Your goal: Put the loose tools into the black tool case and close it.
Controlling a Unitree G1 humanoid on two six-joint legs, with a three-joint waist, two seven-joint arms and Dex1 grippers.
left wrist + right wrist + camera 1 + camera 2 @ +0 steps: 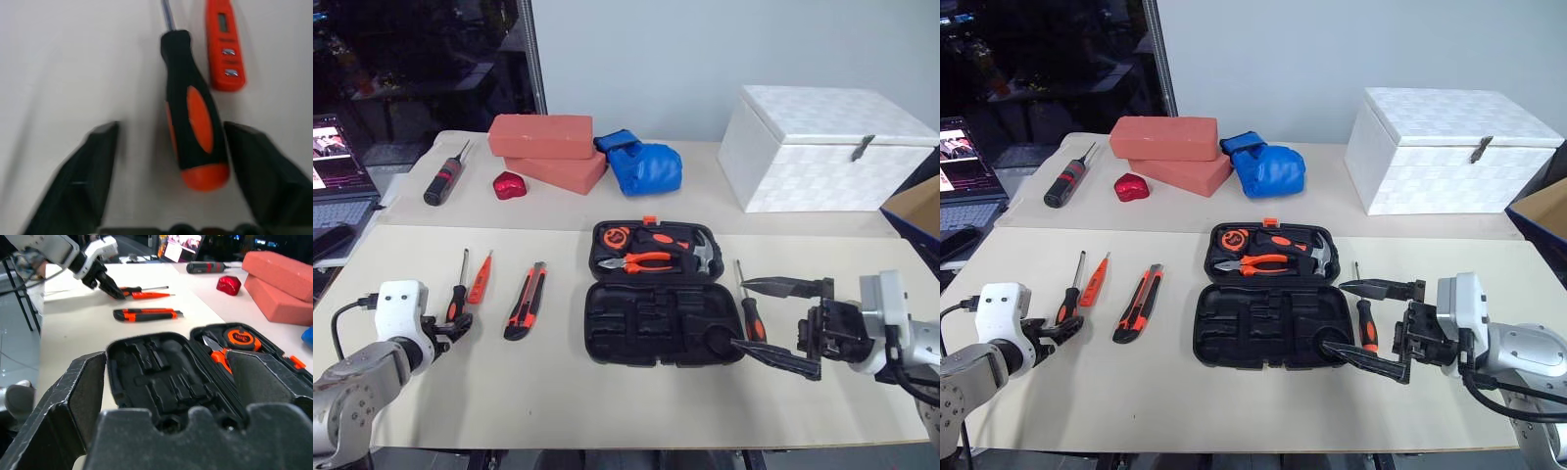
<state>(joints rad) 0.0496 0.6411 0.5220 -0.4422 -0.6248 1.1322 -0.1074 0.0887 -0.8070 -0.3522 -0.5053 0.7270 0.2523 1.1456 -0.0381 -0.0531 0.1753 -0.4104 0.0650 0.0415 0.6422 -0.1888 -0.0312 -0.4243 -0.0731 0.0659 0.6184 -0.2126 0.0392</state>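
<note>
Matt black plastic tool case (664,323), glossy red ornament (509,185), smooth steel screwdriver shaft (167,14)

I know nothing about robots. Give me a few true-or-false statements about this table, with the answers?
1. The black tool case lies open. True.
2. The left gripper has lifted a screwdriver off the table. False: its open fingers sit either side of the orange-and-black screwdriver, which lies on the table.
3. The utility knife is in the case. False: it lies on the table left of it.
4. The right gripper is open beside the case. True.
5. The white box is open. False: its lid is down.
</note>
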